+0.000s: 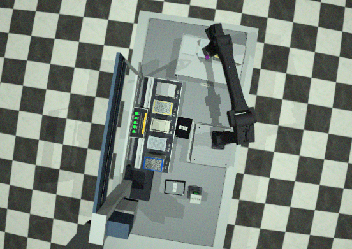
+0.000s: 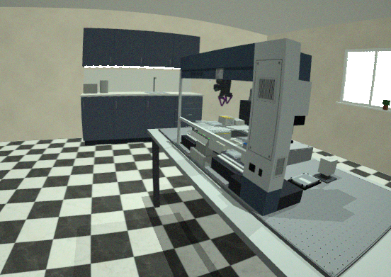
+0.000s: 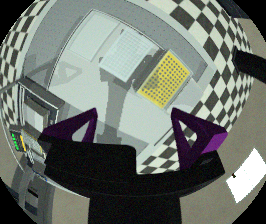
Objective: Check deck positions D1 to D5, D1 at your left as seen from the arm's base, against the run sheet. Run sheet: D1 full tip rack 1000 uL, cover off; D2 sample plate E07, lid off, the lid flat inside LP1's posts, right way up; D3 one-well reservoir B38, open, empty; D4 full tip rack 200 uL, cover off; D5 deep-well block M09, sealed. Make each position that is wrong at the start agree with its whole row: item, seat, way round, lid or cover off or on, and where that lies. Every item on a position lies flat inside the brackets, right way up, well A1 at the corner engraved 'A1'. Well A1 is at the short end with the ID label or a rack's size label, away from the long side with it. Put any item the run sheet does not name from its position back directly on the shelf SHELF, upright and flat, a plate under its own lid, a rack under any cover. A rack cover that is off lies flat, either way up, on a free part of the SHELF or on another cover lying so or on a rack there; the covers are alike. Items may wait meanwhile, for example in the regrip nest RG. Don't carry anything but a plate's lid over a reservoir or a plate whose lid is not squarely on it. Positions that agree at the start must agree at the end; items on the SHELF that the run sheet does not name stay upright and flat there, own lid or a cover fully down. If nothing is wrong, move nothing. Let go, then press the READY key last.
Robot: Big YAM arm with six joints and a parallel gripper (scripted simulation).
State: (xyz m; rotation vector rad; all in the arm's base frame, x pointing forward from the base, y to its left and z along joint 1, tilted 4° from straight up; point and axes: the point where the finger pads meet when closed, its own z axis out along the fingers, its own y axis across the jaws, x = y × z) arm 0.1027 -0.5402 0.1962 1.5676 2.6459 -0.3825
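My gripper [image 1: 207, 57] [image 2: 224, 100] [image 3: 134, 111] is open and empty, hanging high above the SHELF [image 1: 194, 69] [image 3: 91, 35]. On the shelf below it lie a white gridded item [image 1: 191, 44] [image 3: 124, 52] and a yellow tip rack [image 3: 164, 80]. The deck row holds a blue-framed tip rack [image 1: 153, 163] at D1, a pale plate [image 1: 157, 143] at D2, a cream reservoir [image 1: 160, 125] at D3, a yellow-framed tip rack [image 1: 162, 107] at D4 and a pale block [image 1: 166, 90] at D5. A lid [image 1: 175, 186] lies in the lid park LP1.
The black regrip nest [image 1: 185, 125] sits between the deck and the arm's base [image 1: 242, 128]. The READY key [image 1: 195, 193] stands beside LP1. The machine's gantry [image 2: 219, 61] and its tower [image 2: 273, 125] rise over the deck. A panel of green lights [image 1: 136, 123] flanks the deck.
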